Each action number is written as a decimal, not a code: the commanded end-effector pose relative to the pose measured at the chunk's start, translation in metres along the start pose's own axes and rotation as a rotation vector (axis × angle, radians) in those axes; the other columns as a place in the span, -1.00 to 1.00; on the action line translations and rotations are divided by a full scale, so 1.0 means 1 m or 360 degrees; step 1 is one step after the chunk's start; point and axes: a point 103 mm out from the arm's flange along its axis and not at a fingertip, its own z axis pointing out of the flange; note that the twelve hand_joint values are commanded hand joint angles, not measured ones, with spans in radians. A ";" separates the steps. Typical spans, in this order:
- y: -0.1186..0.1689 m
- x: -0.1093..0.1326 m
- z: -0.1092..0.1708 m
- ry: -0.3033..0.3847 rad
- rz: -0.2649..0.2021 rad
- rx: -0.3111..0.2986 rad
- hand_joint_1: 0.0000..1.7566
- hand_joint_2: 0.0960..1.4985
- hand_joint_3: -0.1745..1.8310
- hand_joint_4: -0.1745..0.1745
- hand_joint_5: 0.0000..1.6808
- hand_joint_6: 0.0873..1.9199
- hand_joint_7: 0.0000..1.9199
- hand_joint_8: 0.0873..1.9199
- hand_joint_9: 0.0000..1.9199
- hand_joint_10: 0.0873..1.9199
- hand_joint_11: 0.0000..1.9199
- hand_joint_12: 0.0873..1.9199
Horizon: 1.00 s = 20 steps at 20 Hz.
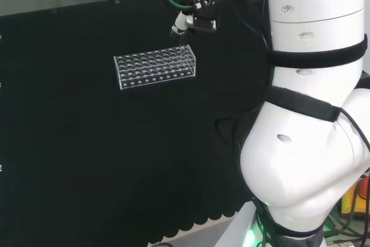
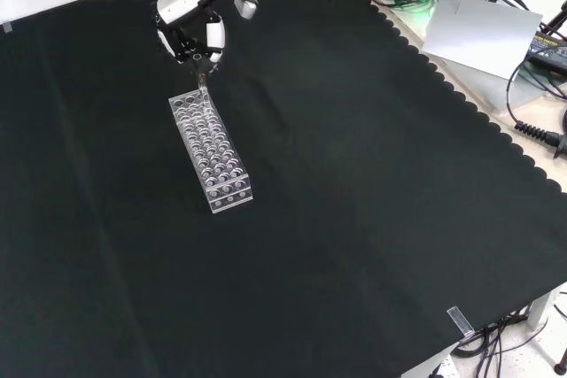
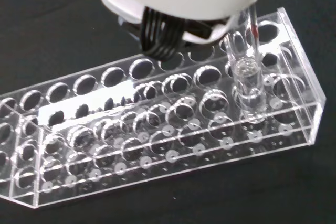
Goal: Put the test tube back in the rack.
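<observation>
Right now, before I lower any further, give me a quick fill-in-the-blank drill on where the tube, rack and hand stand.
1. The hand holds a clear test ____ over the rack.
2. In the front view the hand is above the rack's ____ end.
3. The rack stands on a ____ cloth.
4. In the wrist view the test tube stands ____, its lower end in the rack.

Missing words: tube; far; black; upright
</observation>
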 end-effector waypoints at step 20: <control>0.013 -0.009 0.032 -0.0018 -0.0002 0.0066 0.41 -0.33 -0.14 -1.00 0.87 -1.00 0.97 -0.87 0.84 -0.95 0.11 0.09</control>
